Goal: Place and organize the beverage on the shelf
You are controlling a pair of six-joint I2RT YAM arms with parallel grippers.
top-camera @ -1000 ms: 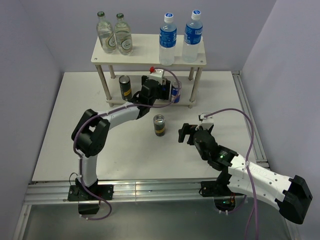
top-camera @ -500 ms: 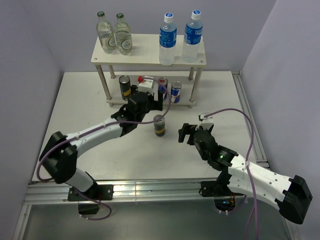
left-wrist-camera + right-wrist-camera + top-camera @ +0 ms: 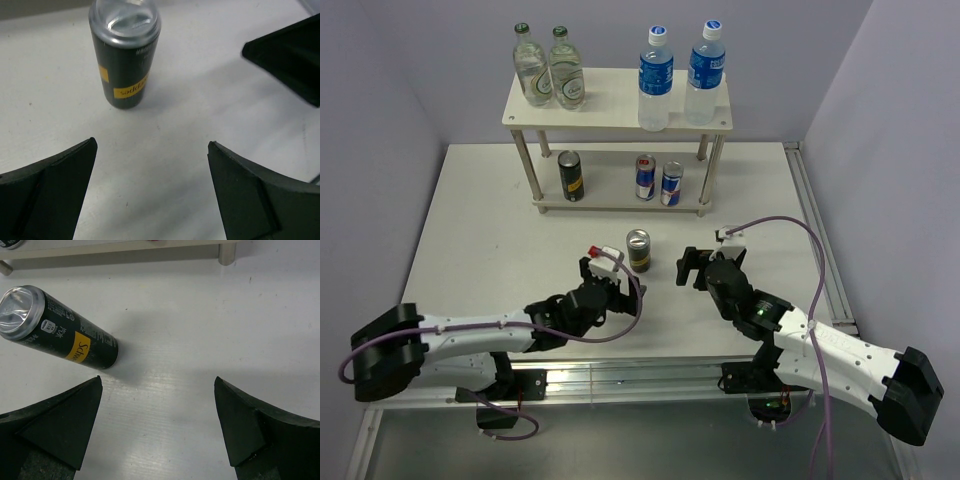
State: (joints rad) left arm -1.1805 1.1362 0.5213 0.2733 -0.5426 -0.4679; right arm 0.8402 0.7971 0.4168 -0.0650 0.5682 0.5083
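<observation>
Wide open and empty, the left gripper (image 3: 605, 270) is hovering at seven o'clock of the dark can (image 3: 638, 250) standing upright on the table (image 3: 500, 230), the right gripper (image 3: 692, 267) at four. At twelve, the shelf (image 3: 615, 106) is holding three cans (image 3: 645, 177) below, two water bottles (image 3: 656, 78) above.

Black can (image 3: 638, 251) stands upright — near the shelf (image 3: 615, 105).

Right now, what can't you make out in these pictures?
Top view: print on the loose can is too small to read; the back of the shelf's lower board hides under its top board.
Right wrist view: the top edge cuts off the shelf; a board edge, two legs and a bit of a can show.
Left wrist view: the shelf is out of frame, and the can's label curves out of sight.
</observation>
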